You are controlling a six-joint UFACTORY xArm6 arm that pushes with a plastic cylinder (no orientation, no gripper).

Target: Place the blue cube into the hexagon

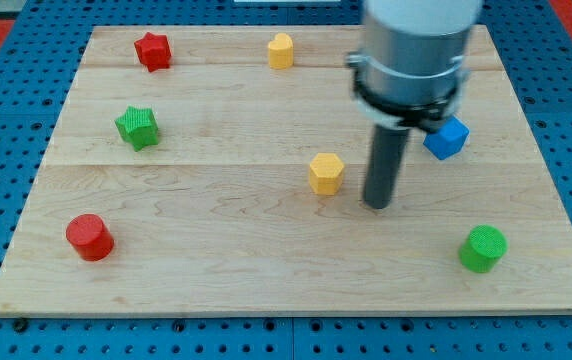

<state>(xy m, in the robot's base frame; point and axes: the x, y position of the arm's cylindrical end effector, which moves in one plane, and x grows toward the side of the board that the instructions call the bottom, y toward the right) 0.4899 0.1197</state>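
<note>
Between the yellow hexagon [326, 173] and the blue cube [447, 137], my tip [377, 204] rests on the bench [216, 260], just beside the hexagon on the view's right and a little lower than it. The blue cube sits near the view's right edge of the board, partly hidden behind the arm's grey housing, up and to the right of my tip. No hand is fitted; the arm ends in a plain dark rod, so nothing spreads or pinches.

Judging from this layout, the chief risk is that my tip stands on the wrong side of the cube. Any move straight toward the cube would shove it toward the bench's right edge, and it has little board left there. To push it leftward I would need to circle behind it, and the narrow strip beyond it leaves scant margin. A second risk is brushing the yellow hexagon, which is close to my tip; a careless sweep would knock the target away. An off-centre push could also spin the cube and let it slip past the rod. Another yellow block [281, 50] lies near the view's top, and its shape is less clear, so the target could be mistaken.

Pale wood planks form the bench, smooth and level, resting on blue perforated panels. Elsewhere lie a red star [153, 50], a green star [138, 127], a red cylinder [90, 237] and a green cylinder [483, 248], all well apart from the likely path.
</note>
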